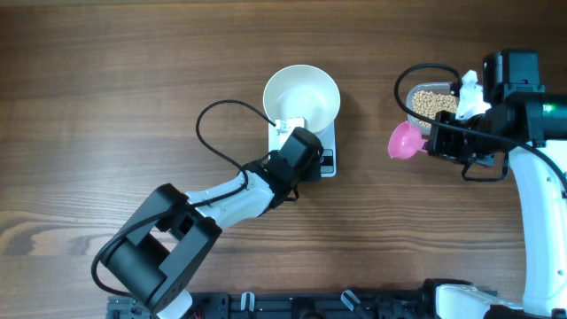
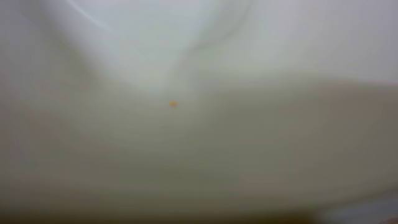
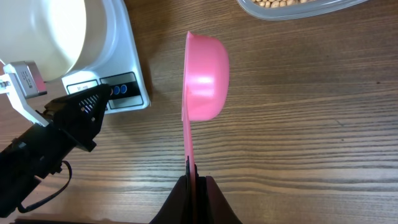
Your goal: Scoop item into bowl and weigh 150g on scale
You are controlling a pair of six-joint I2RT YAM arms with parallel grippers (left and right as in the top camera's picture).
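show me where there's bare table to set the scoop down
Bare: the table left of the white bowl, above the left arm, and the near stretch between it and the right arm. Crowded: the gap between scale and pink scoop, beside the bean tub.

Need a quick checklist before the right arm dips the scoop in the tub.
1. Right gripper shut on pink scoop handle: ok.
2. Scoop empty: ok.
3. Bowl on scale, empty: ok.
4. Beans in tub: ok.
5. Left gripper clear of scale: not ok, tip at the button panel.
6. Scale reading: cannot tell.
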